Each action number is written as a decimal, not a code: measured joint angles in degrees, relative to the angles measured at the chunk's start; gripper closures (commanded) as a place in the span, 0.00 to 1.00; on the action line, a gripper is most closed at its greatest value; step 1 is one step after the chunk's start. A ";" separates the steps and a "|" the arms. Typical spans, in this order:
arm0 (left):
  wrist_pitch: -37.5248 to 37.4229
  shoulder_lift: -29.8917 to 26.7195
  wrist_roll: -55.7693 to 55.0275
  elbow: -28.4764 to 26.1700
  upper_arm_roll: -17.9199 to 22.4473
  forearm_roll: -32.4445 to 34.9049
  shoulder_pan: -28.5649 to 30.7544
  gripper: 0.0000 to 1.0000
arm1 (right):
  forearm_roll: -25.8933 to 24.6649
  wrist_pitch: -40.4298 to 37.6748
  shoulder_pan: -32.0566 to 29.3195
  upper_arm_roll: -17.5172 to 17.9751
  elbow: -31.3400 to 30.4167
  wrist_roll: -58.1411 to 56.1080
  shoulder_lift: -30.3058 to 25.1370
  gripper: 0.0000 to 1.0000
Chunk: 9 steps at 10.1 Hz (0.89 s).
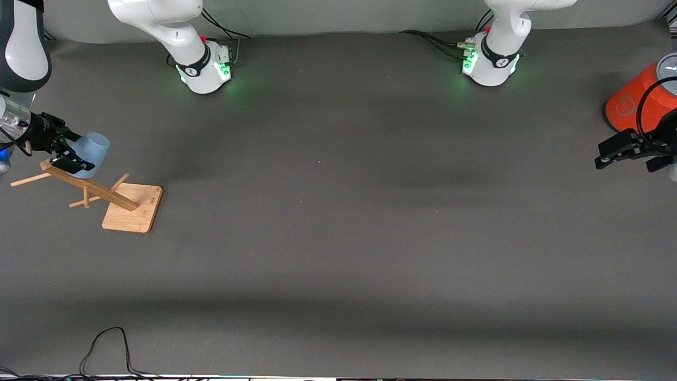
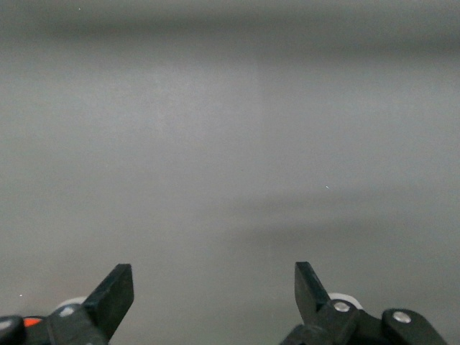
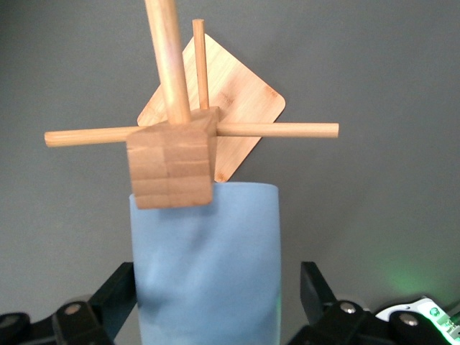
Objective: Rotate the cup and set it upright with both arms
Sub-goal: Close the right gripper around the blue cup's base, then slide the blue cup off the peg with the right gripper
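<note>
The pale-blue cup (image 1: pixel 93 148) hangs tilted by the top of a wooden peg rack's post (image 1: pixel 90 185), at the right arm's end of the table. My right gripper (image 1: pixel 70 153) stands open around the cup (image 3: pixel 205 266), one finger on each side. The fingertips (image 3: pixel 310 280) leave a small gap on at least one side. In the right wrist view the post's top block (image 3: pixel 172 165) covers part of the cup's rim. My left gripper (image 1: pixel 627 157) waits open and empty beside the orange cylinder. The left wrist view shows that gripper (image 2: pixel 213 277) over bare mat.
The rack's square wooden base (image 1: pixel 132 207) lies on the grey mat, with thin pegs (image 1: pixel 29 180) sticking out sideways. A large orange cylinder (image 1: pixel 632 100) with a grey top stands at the left arm's end. A black cable (image 1: pixel 106 344) loops near the front edge.
</note>
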 measured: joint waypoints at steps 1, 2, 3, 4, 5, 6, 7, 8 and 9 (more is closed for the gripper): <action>0.00 0.03 0.00 0.00 0.01 0.00 0.01 0.00 | 0.00 0.70 0.00 0.00 -0.19 0.00 0.00 0.23; 0.00 0.08 0.00 0.00 0.02 0.00 0.03 0.00 | 0.00 0.82 0.00 -0.01 -0.22 0.00 0.00 0.33; 0.00 0.10 0.00 0.00 0.02 0.00 0.06 0.00 | 0.00 0.89 0.00 -0.01 -0.22 -0.01 0.00 0.43; 0.00 0.11 0.00 0.00 0.03 0.00 0.08 0.00 | 0.00 0.93 0.02 -0.01 -0.19 -0.02 -0.02 0.46; 0.00 0.11 0.00 0.00 0.03 0.00 0.09 0.00 | 0.00 0.93 0.03 -0.01 -0.19 -0.02 -0.03 0.46; 0.00 0.11 0.00 0.00 0.03 0.00 0.10 0.00 | 0.00 0.93 0.05 -0.01 -0.20 -0.02 -0.03 0.46; 0.00 0.11 0.00 0.00 0.03 0.00 0.10 0.00 | 0.00 0.94 0.08 -0.01 -0.20 -0.02 -0.03 0.46; 0.00 0.11 0.00 0.00 0.03 0.00 0.10 0.00 | 0.00 0.94 0.11 -0.01 -0.19 -0.02 -0.03 0.46; 0.00 0.11 0.00 0.00 0.03 0.00 0.10 0.00 | 0.00 0.95 0.15 -0.01 -0.13 -0.02 -0.07 0.46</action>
